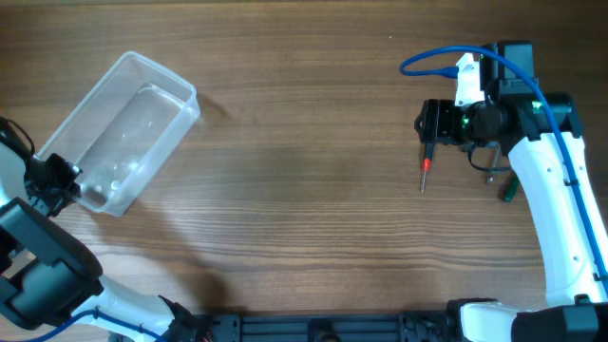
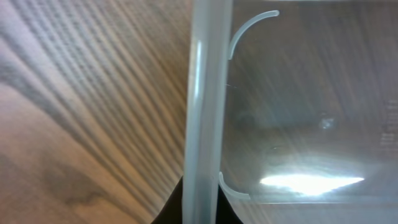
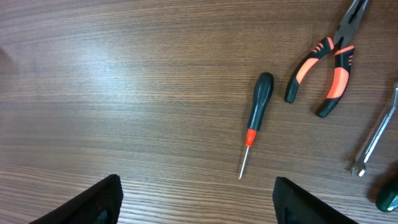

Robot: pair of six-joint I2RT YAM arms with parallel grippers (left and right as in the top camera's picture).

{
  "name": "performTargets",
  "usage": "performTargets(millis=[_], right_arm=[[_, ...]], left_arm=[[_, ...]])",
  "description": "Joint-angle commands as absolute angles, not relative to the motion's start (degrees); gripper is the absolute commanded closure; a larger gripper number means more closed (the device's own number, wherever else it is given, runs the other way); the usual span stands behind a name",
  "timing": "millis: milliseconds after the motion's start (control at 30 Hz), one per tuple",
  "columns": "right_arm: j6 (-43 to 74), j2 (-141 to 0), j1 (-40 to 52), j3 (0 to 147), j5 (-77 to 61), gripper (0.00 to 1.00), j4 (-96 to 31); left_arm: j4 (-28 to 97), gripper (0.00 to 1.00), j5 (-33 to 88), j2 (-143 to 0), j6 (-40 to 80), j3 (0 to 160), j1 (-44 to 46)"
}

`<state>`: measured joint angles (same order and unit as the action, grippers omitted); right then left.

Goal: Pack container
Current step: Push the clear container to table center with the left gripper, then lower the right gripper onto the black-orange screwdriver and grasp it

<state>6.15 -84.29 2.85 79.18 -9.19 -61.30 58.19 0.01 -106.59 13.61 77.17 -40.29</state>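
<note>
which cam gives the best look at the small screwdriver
Right wrist: the screwdriver lies whole on the table, dark handle, red collar, thin shaft. Overhead shows only its lower handle, collar and shaft sticking out from under the right gripper. Left wrist shows none of it.

No legible text; faint marks on container (image 2: 298,112), perhaps embossing.

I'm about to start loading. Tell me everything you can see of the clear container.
The container is a clear plastic rectangular tub with rounded corners and a thin rim. It stands open side up and is empty. It sits on the left of the wooden table, angled diagonally. The left claw is at its near short end, over the rim. It grips the rim.
</note>
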Motion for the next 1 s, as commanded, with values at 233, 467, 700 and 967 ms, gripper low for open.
performTargets(millis=[233,467,700,967], right_arm=[[11.46,-82.26,2.92,80.58,1.17,0.09,-59.83],[15.11,-77.52,-0.4,80.58,1.93,0.02,-57.89],[13.43,-76.88,-1.48,80.58,1.96,0.0,-60.55],[11.77,-76.88,-1.48,80.58,1.96,0.0,-62.3]], left_arm=[[57.23,0.96,8.32,-93.32,7.4,78.35,-27.31],[57.65,0.96,8.25,-87.35,6.0,78.32,-3.6],[57.39,0.96,4.01,-94.72,6.2,77.91,12.4],[56.75,0.96,2.94,-102.28,6.2,77.91,12.21]])
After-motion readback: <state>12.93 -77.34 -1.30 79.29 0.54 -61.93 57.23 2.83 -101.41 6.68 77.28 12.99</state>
